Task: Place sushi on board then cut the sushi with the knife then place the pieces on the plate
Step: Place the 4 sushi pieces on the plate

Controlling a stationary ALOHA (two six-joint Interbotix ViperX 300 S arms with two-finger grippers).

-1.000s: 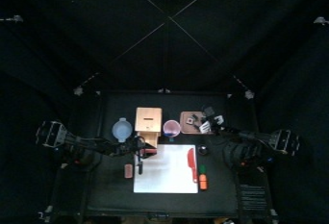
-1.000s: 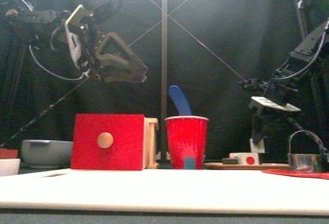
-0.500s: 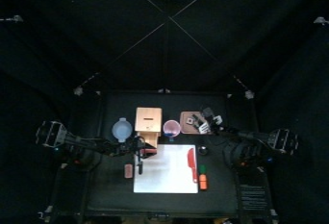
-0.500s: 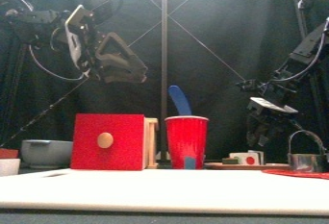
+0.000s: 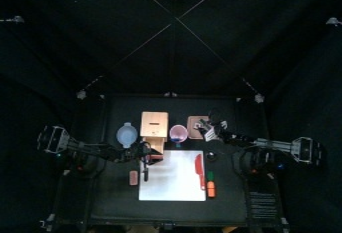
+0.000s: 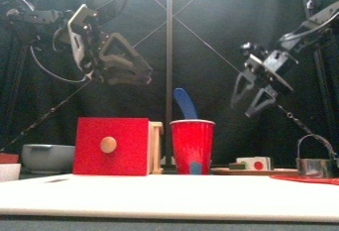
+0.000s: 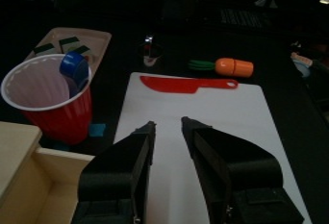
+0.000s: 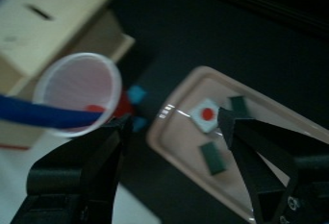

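While the knife (image 7: 189, 85) lies along the board's (image 7: 193, 170) right edge, the left claw (image 7: 167, 136) hovers narrowly parted, the right claw (image 8: 174, 132) wide above the tray's (image 8: 264, 101) rim.

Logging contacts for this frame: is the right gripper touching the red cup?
Apart. Front view: the right gripper hangs clear to the right of the red cup, with a plain gap between them.

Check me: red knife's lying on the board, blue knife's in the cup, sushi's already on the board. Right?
No. The sushi is on the tray, not the board; the right wrist view shows it. The red knife does lie on the board and the blue knife is in the cup.
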